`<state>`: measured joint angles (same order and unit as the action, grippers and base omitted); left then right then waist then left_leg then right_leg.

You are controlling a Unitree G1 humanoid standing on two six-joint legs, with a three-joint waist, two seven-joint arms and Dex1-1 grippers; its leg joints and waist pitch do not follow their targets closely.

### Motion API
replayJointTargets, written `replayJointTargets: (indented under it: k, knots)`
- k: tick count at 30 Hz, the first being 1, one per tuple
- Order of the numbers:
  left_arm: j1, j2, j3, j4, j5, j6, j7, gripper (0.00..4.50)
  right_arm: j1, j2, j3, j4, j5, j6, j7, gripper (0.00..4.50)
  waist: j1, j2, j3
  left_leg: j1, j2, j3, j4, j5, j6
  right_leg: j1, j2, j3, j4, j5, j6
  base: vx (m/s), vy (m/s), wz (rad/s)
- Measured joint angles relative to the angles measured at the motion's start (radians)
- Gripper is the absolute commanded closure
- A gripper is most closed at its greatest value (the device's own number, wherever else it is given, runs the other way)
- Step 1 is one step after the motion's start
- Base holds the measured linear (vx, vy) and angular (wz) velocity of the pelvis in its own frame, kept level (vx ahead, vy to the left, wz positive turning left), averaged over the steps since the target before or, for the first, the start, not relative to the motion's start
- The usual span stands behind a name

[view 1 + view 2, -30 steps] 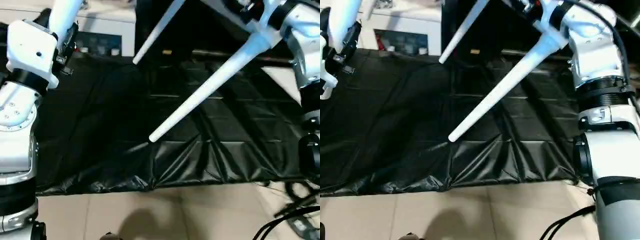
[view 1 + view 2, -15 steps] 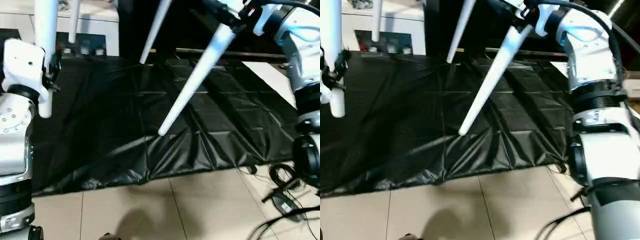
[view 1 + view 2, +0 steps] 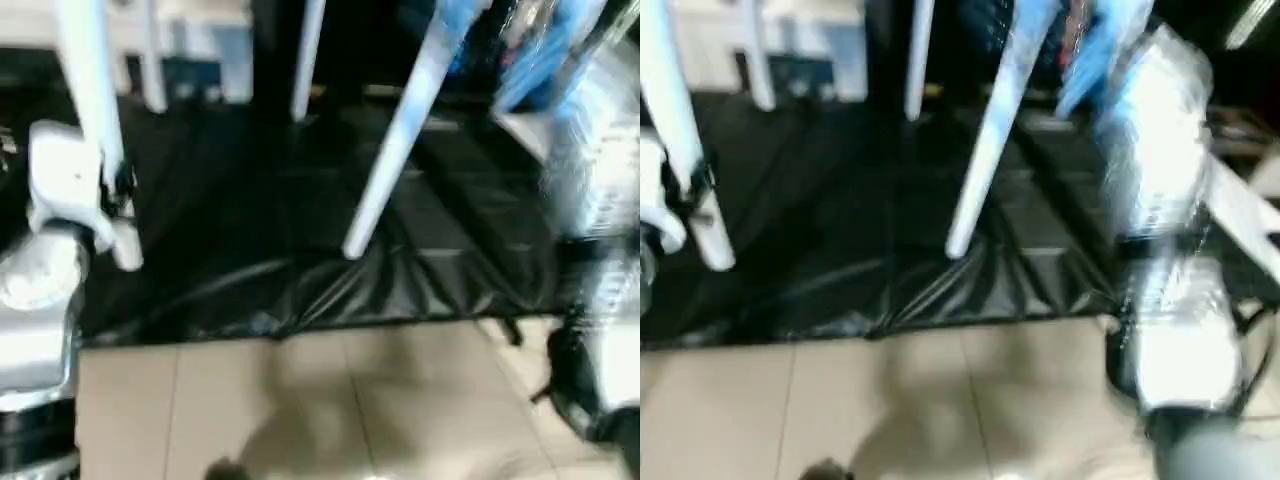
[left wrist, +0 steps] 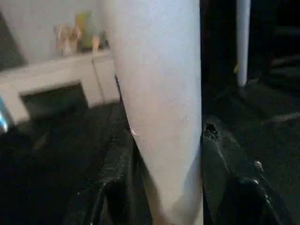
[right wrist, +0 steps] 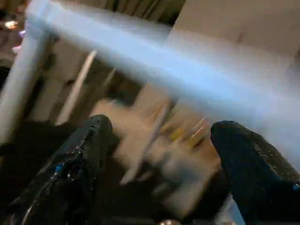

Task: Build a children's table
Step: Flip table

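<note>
Robot lowers a white children's table by its legs above a black plastic sheet

Head views: the left gripper pinches a long white tapered tube leg that runs up from it, the leg's rounded end poking out just below the fingers; a second white tapered leg slants down between the two arms, its tip hanging above the crumpled black plastic sheet on the work table, and two more white legs stand farther back. Left wrist view: the held leg sits squarely between the two black fingers, touching both. Right wrist view: the right gripper is spread wide, black fingers well apart around nothing, with the blurred white tabletop edge beyond them.
</note>
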<state>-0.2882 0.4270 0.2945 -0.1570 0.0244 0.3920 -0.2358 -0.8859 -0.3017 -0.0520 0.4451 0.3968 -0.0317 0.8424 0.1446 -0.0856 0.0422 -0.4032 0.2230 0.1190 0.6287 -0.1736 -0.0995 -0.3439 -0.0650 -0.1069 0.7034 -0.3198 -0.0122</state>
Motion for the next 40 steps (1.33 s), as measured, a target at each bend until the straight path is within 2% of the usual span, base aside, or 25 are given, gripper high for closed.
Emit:
replayJointTargets:
  k: [1,3,5,7,9,11,15,18,20,23,26,29,32,34,35,40]
  knots:
    - [0.000,0.003,0.003,0.004,-0.001,-0.010,0.000,2.82,0.037,0.013,0.017,-0.042,0.001,0.022,-0.009,0.71,0.001,0.002,0.001,-0.003,0.002,0.000,-0.007,0.005,0.003,-0.001,0.007,0.006,-0.013,0.011,0.002,0.000,0.000,0.00]
    - [0.001,0.003,0.003,0.008,-0.001,-0.021,0.000,2.82,0.069,0.020,0.031,-0.073,0.001,0.046,-0.019,0.71,-0.001,0.002,0.001,-0.002,0.002,0.004,-0.011,0.010,0.001,0.000,0.008,0.010,-0.020,0.018,0.007,0.000,0.000,0.00]
    - [0.002,0.010,0.002,0.028,-0.003,-0.039,-0.001,2.82,0.127,0.030,0.033,-0.131,0.000,0.086,-0.050,0.71,-0.006,0.000,0.000,0.003,0.001,0.013,-0.022,0.010,0.002,0.002,0.008,0.015,-0.030,0.022,0.005,0.000,0.000,0.00]
    - [0.003,0.022,0.002,0.052,-0.008,-0.053,-0.002,2.82,0.185,0.051,0.048,-0.150,-0.003,0.120,-0.074,0.71,-0.014,-0.001,-0.001,0.015,0.002,0.019,-0.032,0.010,0.001,0.012,0.008,0.016,-0.041,0.028,0.007,0.000,0.000,0.00]
    - [0.006,0.029,0.002,0.067,-0.012,-0.062,-0.004,2.82,0.243,0.072,0.059,-0.177,-0.007,0.159,-0.112,0.71,-0.020,-0.001,-0.001,0.024,0.002,0.023,-0.039,0.010,0.001,0.015,0.007,0.019,-0.048,0.031,0.007,0.000,0.000,0.00]
    - [0.024,0.034,0.007,0.072,-0.026,-0.074,-0.004,2.26,0.328,0.106,0.071,-0.194,-0.012,0.196,-0.159,0.71,-0.025,-0.001,-0.002,0.035,0.001,0.027,-0.049,0.010,0.001,0.018,0.007,0.024,-0.057,0.034,0.009,0.000,0.000,0.00]
    - [0.096,0.046,0.015,0.054,-0.019,-0.067,-0.026,2.04,0.416,0.134,0.091,-0.223,-0.016,0.242,-0.220,0.71,-0.038,0.005,-0.001,0.033,-0.003,0.034,-0.052,0.010,0.001,0.014,0.007,0.039,-0.058,0.041,0.012,0.000,0.000,0.00]
    - [0.210,-0.016,0.042,0.001,-0.070,-0.009,-0.043,1.70,0.510,0.142,0.096,-0.296,-0.017,0.278,-0.262,0.71,-0.044,0.005,-0.001,0.027,-0.004,0.036,-0.052,0.010,0.001,0.005,0.008,0.042,-0.058,0.041,0.013,0.000,0.000,0.00]
    - [0.260,-0.049,0.061,-0.059,-0.113,0.009,-0.046,1.52,0.562,0.147,0.102,-0.329,-0.020,0.306,-0.288,0.71,-0.043,0.005,-0.001,0.016,-0.002,0.035,-0.051,0.016,0.004,-0.005,0.010,0.042,-0.058,0.042,0.014,0.000,0.000,0.00]
    - [0.333,-0.102,0.080,-0.160,-0.197,-0.012,-0.060,1.30,0.627,0.155,0.113,-0.403,-0.025,0.336,-0.323,0.71,-0.039,0.008,0.000,0.015,-0.002,0.036,-0.053,0.016,0.004,-0.006,0.010,0.042,-0.060,0.044,0.018,0.000,0.000,0.00]
    - [0.381,-0.148,0.052,-0.205,-0.244,-0.052,-0.065,1.30,0.672,0.165,0.129,-0.447,-0.047,0.351,-0.357,0.71,-0.033,0.010,0.001,0.018,-0.002,0.037,-0.057,0.015,0.005,-0.004,0.010,0.042,-0.063,0.042,0.015,0.000,0.000,0.00]
    - [0.426,-0.200,0.006,-0.212,-0.231,-0.085,-0.051,1.30,0.762,0.170,0.143,-0.488,-0.080,0.355,-0.406,0.71,-0.028,0.025,0.005,0.019,-0.002,0.038,-0.058,0.015,0.005,-0.002,0.010,0.043,-0.067,0.042,0.015,0.000,0.000,0.00]
    - [0.456,-0.223,-0.039,-0.202,-0.190,-0.115,-0.041,1.30,0.845,0.177,0.141,-0.506,-0.092,0.381,-0.454,0.71,-0.031,0.035,0.009,0.019,-0.003,0.038,-0.058,0.015,0.005,-0.002,0.010,0.044,-0.070,0.048,0.017,0.000,0.000,0.00]
    - [0.456,-0.226,-0.046,-0.200,-0.175,-0.118,-0.033,1.30,0.855,0.181,0.138,-0.527,-0.091,0.394,-0.467,0.71,-0.038,0.041,0.010,0.020,-0.003,0.038,-0.058,0.015,0.005,-0.002,0.010,0.045,-0.072,0.053,0.018,0.000,0.000,0.00]
    - [0.456,-0.228,-0.049,-0.200,-0.174,-0.118,-0.033,1.30,0.855,0.181,0.137,-0.536,-0.091,0.396,-0.470,0.71,-0.040,0.052,0.011,0.020,-0.003,0.038,-0.058,0.015,0.005,-0.003,0.010,0.045,-0.072,0.054,0.020,0.000,0.000,0.00]
    - [0.447,-0.212,-0.077,-0.175,-0.153,-0.123,-0.021,1.30,0.860,0.191,0.133,-0.560,-0.088,0.432,-0.506,0.71,-0.045,0.074,0.005,0.021,-0.004,0.038,-0.060,0.015,0.005,-0.004,0.010,0.046,-0.073,0.056,0.022,0.000,0.000,0.00]
